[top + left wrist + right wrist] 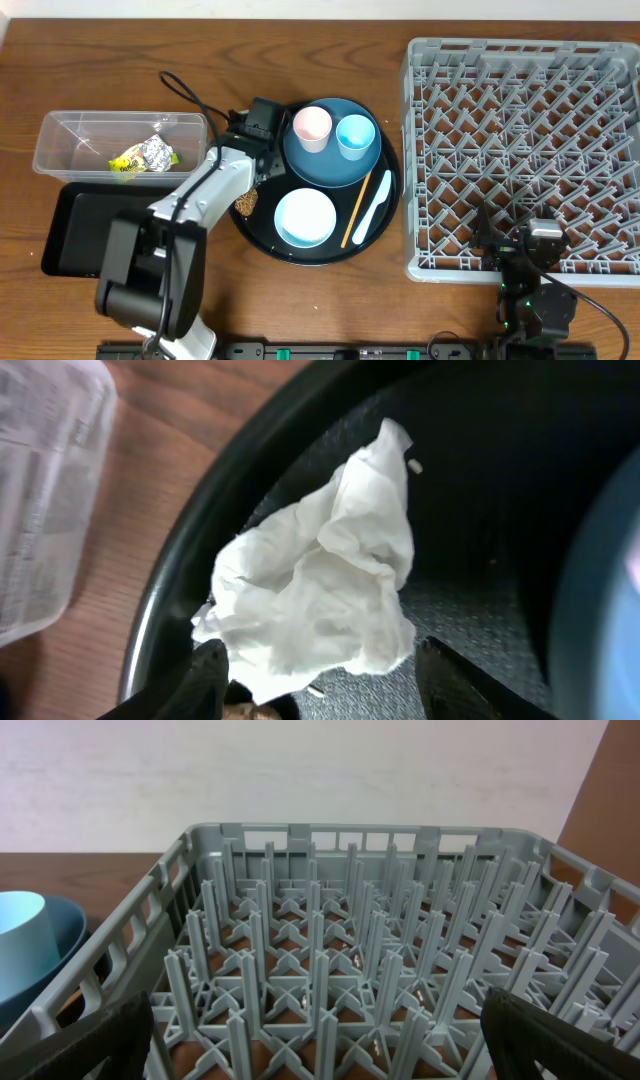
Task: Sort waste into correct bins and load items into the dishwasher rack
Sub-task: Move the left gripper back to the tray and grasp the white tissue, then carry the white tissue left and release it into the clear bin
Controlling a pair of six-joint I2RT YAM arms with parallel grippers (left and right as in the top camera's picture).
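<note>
Wooden tabletop (100, 60) | paper (320, 575) lies on round tray (180, 590) at its left rim, straight ahead between left gripper (320, 680) fingers, jaws apart, nothing held | right gripper (320, 1040) wide open by rack (360, 920), farther off

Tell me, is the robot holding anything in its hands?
No. The left hand is open around the crumpled white paper on the round black tray, not yet gripping. The right hand is open, holding nothing.

No readable text, label, brand, number or sign can be made out on anything shown in the three views.
</note>
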